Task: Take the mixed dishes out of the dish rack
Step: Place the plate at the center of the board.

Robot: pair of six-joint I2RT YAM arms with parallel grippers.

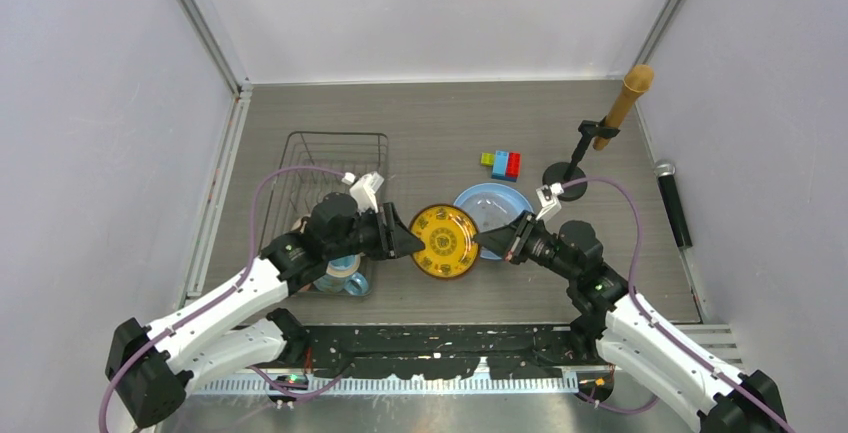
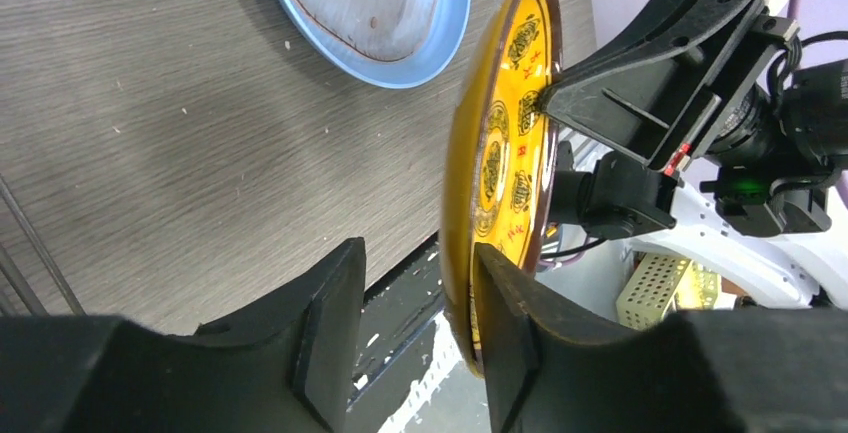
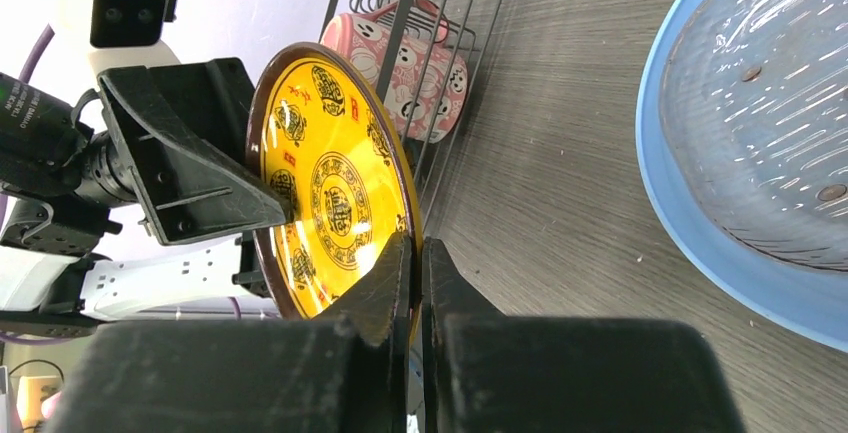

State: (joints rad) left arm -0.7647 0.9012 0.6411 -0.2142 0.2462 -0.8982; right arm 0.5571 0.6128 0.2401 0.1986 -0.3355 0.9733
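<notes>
The yellow patterned plate (image 1: 444,240) hangs roughly level above the table between both arms. My right gripper (image 3: 418,253) is shut on its rim (image 3: 330,183). My left gripper (image 2: 415,263) is open around the opposite rim (image 2: 500,143); one finger lies against the plate's face and the other stands well clear. The light blue plate (image 1: 495,203) lies flat on the table just behind. The black wire dish rack (image 1: 335,143) stands at the left, holding a pink patterned mug (image 3: 400,53) and a blue mug (image 1: 345,278) partly hidden under my left arm.
Coloured toy bricks (image 1: 502,164) sit behind the blue plate. A black stand with a wooden cone (image 1: 600,123) rises at the back right, and a microphone (image 1: 672,203) lies along the right wall.
</notes>
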